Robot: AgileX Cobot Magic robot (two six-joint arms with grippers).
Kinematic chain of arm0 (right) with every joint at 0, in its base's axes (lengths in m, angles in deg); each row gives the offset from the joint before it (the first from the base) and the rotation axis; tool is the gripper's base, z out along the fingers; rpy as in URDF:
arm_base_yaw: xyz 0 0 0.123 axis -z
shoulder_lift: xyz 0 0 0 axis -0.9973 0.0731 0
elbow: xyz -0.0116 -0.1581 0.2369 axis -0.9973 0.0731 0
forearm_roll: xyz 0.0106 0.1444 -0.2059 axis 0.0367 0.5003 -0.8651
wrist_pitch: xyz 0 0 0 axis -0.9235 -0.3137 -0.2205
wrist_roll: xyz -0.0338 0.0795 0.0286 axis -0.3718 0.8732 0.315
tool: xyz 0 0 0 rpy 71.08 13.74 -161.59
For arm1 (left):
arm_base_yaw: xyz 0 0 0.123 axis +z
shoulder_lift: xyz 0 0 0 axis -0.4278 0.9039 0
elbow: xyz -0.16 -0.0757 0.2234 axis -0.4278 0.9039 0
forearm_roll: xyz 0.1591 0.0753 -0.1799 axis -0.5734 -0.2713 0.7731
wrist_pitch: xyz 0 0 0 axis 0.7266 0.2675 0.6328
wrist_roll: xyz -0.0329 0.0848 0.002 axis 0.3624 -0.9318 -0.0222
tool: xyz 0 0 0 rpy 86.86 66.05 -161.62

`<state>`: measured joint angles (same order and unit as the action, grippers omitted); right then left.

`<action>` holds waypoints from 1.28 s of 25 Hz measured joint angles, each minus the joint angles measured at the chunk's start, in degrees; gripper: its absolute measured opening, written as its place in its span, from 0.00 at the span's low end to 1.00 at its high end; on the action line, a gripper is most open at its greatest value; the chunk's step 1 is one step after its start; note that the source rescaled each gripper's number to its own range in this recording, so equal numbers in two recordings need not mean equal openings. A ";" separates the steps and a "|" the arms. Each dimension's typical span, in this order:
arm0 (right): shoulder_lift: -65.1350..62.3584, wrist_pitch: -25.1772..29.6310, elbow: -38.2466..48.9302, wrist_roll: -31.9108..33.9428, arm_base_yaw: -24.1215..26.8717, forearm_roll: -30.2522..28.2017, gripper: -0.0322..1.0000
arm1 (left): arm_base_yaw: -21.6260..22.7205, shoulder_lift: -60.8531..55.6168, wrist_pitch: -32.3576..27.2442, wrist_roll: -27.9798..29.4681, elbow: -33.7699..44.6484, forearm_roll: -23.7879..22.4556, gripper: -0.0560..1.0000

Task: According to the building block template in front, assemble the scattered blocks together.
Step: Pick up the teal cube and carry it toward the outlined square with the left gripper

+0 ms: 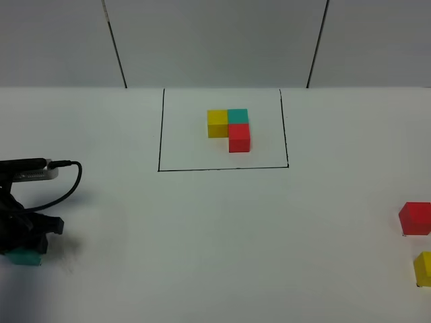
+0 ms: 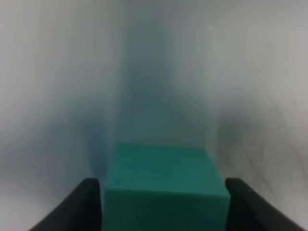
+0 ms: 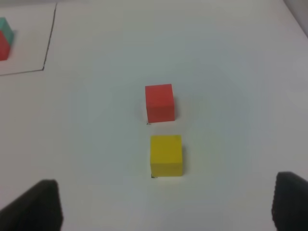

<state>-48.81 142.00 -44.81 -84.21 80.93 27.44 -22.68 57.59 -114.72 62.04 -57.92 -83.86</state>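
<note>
The building block template [image 1: 229, 128], a yellow, teal and red L of cubes, sits inside the black drawn rectangle at the table's far middle; a corner of the template [image 3: 4, 38] shows in the right wrist view. At the left edge of the table, my left gripper [image 1: 27, 250] is shut on the teal block [image 1: 25, 258]. Up close, the teal block [image 2: 166, 185] fills the gap between the two dark fingers [image 2: 86, 207]. The red block [image 1: 415, 219] and yellow block [image 1: 423, 268] lie at the far right edge. My right gripper [image 3: 166, 192] hovers open just short of the yellow block [image 3: 166, 155] and the red block [image 3: 160, 102].
A black cable [image 1: 67, 182] loops from the left arm's body over the table at the left. The black rectangle line [image 1: 222, 168] marks the template's area. The table top [image 1: 222, 242] is plain white, with grey wall panels behind.
</note>
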 joint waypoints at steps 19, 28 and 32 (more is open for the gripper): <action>0.00 0.00 0.00 0.00 0.00 0.00 0.87 | -12.08 0.12 -18.08 -34.46 -24.51 5.60 0.06; 0.00 0.00 0.00 0.00 0.00 0.00 0.87 | -29.70 9.54 -32.96 -42.83 -46.45 2.61 0.06; 0.00 0.00 0.00 0.00 0.00 0.00 0.87 | -35.52 17.83 -37.50 -43.69 -56.24 1.52 0.06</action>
<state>-48.81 142.00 -44.81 -84.21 80.93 27.44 -58.20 75.43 -152.23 18.35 -114.16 -82.34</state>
